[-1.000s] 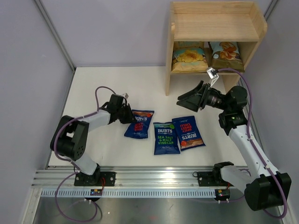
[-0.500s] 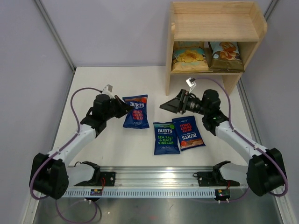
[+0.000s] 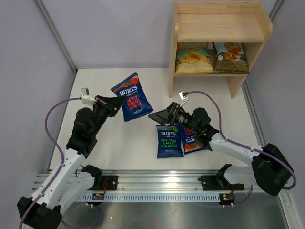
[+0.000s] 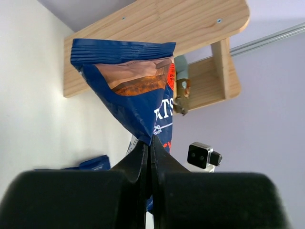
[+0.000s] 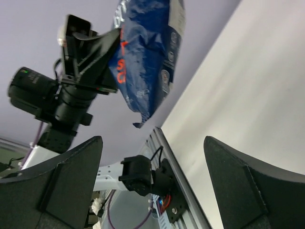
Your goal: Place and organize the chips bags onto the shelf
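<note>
Your left gripper [image 3: 113, 103] pinches the dark blue crinkly BURTS chilli bag [image 3: 131, 97] by one side edge, aloft centre-left for carrying; your right gripper [image 3: 159, 116], fingers spread, hovers mid-frame; the light wooden shelf [image 3: 219, 33] stands upper right.

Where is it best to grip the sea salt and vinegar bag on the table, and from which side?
The sea salt bag lies flat, label up, its right edge by the red-label bag. Probably pinch its near seam from above: that thin edge is free.
</note>
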Controlling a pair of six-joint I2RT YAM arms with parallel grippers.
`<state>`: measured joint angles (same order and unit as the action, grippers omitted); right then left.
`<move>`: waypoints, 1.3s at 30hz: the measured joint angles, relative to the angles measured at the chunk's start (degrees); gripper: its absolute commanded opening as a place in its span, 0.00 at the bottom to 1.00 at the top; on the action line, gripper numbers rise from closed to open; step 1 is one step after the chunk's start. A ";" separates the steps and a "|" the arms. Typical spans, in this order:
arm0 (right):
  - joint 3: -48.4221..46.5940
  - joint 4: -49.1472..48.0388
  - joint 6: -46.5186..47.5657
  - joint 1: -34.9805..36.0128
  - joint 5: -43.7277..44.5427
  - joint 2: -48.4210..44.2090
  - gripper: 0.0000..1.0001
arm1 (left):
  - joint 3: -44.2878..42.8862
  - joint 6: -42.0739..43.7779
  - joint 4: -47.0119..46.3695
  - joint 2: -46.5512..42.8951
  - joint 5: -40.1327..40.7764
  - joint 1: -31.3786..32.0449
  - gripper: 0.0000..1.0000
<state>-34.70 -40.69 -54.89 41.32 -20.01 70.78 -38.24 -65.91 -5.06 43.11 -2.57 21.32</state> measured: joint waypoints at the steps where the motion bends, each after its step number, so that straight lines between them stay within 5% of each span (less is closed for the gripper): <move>1: -0.02 -2.16 -0.11 0.37 0.02 0.35 0.94 | 0.52 -1.31 -0.98 -0.37 0.48 0.31 0.00; 15: -6.88 -9.55 1.86 2.91 0.00 8.09 0.85 | 2.10 -12.09 -6.67 -2.25 2.67 5.84 0.00; 23: -9.99 -12.74 2.45 3.04 0.02 10.95 0.45 | 2.93 -13.46 -6.91 -1.92 2.56 7.48 0.00; 26: -9.97 -13.57 2.16 3.04 0.02 11.34 0.37 | 2.91 -12.13 -6.64 -1.86 2.38 7.48 0.24; 27: -9.88 -13.73 2.05 3.04 -0.02 11.34 0.35 | 2.73 -11.02 -6.16 -1.86 2.36 7.48 0.36; 28: -9.75 -13.92 1.97 3.04 -0.09 11.34 0.33 | 2.43 -9.55 -5.62 -1.88 2.25 7.48 0.61; 31: -8.96 -13.84 1.25 2.58 -0.76 10.93 0.26 | 1.92 -5.97 -4.17 -2.62 1.84 7.50 0.81; 35: -7.85 -13.40 -1.22 -1.01 -4.24 9.01 0.25 | 2.05 -0.94 -1.66 -7.32 2.05 7.50 0.95; 39: -7.87 -13.38 -4.35 -6.34 -9.81 6.49 0.24 | 2.10 3.63 -0.96 -11.63 2.23 7.48 0.99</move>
<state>-42.57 -54.06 -59.24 34.98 -29.82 77.28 -36.14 -62.28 -6.02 31.48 -0.34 28.80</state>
